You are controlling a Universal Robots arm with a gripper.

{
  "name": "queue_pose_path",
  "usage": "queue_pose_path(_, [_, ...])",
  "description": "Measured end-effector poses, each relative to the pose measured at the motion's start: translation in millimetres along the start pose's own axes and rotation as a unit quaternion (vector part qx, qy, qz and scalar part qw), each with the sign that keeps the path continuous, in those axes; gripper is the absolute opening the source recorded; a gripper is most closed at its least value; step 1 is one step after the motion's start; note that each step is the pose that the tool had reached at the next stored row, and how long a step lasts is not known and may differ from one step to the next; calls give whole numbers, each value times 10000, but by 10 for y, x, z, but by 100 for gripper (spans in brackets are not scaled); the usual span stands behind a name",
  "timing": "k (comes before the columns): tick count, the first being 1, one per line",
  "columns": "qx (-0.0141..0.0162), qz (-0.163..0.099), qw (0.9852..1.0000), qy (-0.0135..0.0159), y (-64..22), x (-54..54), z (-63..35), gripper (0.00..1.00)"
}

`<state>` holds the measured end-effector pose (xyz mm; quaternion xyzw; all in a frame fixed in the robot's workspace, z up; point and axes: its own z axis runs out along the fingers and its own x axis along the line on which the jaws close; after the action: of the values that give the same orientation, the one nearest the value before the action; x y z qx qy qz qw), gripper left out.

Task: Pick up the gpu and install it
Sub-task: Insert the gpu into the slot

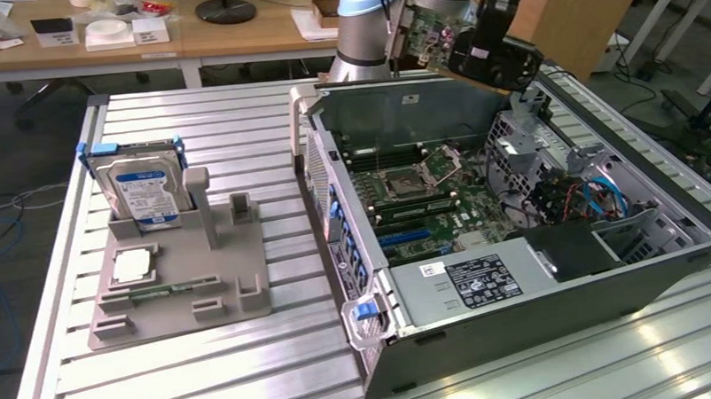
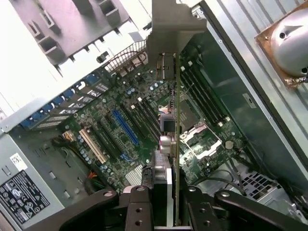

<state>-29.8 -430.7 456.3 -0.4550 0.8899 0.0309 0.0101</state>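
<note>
Ribbed metal tabletop (image 1: 219,364) is being occupied by an open computer case (image 1: 548,290). Above its motherboard (image 2: 120,120) the gpu (image 2: 171,139) is being held on edge, clamped in the gripper (image 2: 166,195), both faces being pressed by its fingers (image 2: 138,199). It is being judged light, stiff and fragile, best gripped on bare board areas.

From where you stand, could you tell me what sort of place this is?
Probably a robotics lab: a robot arm holds the gpu above an open computer case on a slotted metal table, with wooden desks behind.

The gpu (image 1: 424,33) above the open computer case (image 1: 549,310)
</note>
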Motion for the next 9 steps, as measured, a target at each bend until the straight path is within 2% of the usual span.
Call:
queue_pose_path(4, [77,-205,9997,-55,-2,2,15,28])
queue_pose_path(9, [147,-479,9987,-103,-8,10,31,28])
